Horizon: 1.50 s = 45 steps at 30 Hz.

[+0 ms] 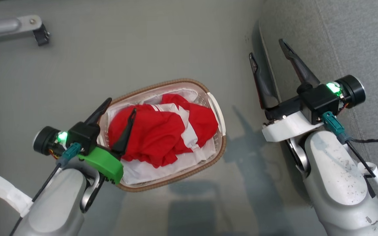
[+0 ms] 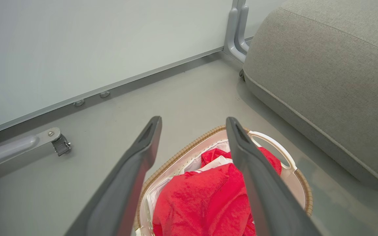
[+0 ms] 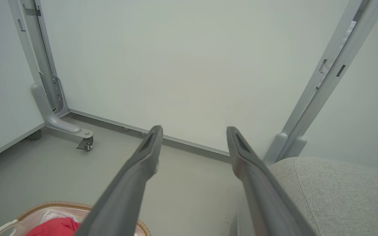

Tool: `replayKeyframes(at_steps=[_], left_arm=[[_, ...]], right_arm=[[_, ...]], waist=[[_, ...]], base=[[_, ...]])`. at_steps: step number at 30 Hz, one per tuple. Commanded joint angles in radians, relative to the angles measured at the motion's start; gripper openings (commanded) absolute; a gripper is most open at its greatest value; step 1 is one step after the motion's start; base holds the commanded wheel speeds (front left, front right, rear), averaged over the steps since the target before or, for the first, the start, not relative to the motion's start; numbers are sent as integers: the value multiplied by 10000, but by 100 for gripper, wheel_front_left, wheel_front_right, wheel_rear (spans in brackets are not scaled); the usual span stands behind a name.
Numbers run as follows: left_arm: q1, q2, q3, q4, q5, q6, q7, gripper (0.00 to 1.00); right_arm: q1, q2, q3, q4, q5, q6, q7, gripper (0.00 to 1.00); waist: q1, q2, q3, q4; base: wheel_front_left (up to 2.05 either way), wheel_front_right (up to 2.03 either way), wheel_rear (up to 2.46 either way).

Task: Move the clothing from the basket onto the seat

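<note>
Hands first: left gripper [image 1: 121, 105] jaws spread wide, nothing in them, hanging over the near end of the basket [image 1: 176, 81]. One finger lines up over the red pile, the other over the rim. Can't tell if a tip touches fabric; left wrist view suggests I'm above it. Right gripper [image 1: 265, 48] is also spread wide and empty, off over the edge of the seat [image 1: 356, 39], well apart from the basket.

Clothing [image 1: 162, 131]: all in the basket, heaped in the middle on a white liner sheet [image 1: 179, 164]. None on the seat, so I judge the task is at its start.

Handling, my guess: soft, light, limp, no fixed shape. It won't slip, but it will drape and drag. A trailing end could snag the rim or pull the liner up. Best hold: pinch a thick fold at the crown of the heap, deep enough to bunch the cloth and clear of the white liner at the edges. The basket is probably light too and could shift if the cloth catches.

Counts: two grippers, one basket, two handles [image 1: 218, 113] in sight, one liner, one seat. The red cloth reads as one heap with white stripes. Can't tell how many garments are in it.

Further out: the seat is near the basket across a strip of floor [image 1: 143, 49], then a castered frame leg [image 1: 39, 32], then the wall panel [image 3: 189, 65] behind.
</note>
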Motion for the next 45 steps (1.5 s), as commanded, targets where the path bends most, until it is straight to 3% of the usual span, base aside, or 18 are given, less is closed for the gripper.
replayKeyframes(at_steps=[1,15,24,26,33,37,38,40,45], left_arm=[[-478,232,-152,118,57,-29,-68,100],[-3212,1260,-3537,2016,466,-27,-66,100],[-4606,1167,-4145,3474,1349,-27,-66,100],[-4762,1033,-4293,4360,1432,-27,-53,100],[-5257,415,-5425,6584,770,-12,382,100],[-5464,231,-5906,7059,227,-9,555,100],[-5458,194,-6016,7131,123,-9,533,44],[-5449,141,-6198,7230,-121,-9,463,0],[-5422,26,-6346,7272,-704,-8,141,0]], right_arm=[[-274,-7,141,-245,30,-6,-53,100],[-248,-3,403,-1339,722,-8,-53,100],[190,-4,305,-1517,720,-8,-53,100],[255,-5,345,-1483,745,-6,-53,100],[306,-6,440,-1540,933,-6,-53,100],[181,-9,456,-1517,1019,-8,-53,100],[144,-11,463,-1492,1032,-8,-53,100],[105,-11,486,-1453,1069,-8,-53,100],[98,-10,506,-1319,1150,-6,-53,100]], waist=[[-1,0,1979,-813],[-1,0,3840,-1775],[-1,0,4446,-2018],[-1,0,4528,-2046],[-1,0,4623,-2106],[-1,0,4636,-2052],[-1,0,4624,-2030],[-1,0,4573,-2003],[-1,0,4279,-1920]], base=[[0,0,0],[0,0,0],[0,0,0],[0,0,0],[0,0,0],[0,0,0],[0,0,0],[0,0,0],[0,0,0]])
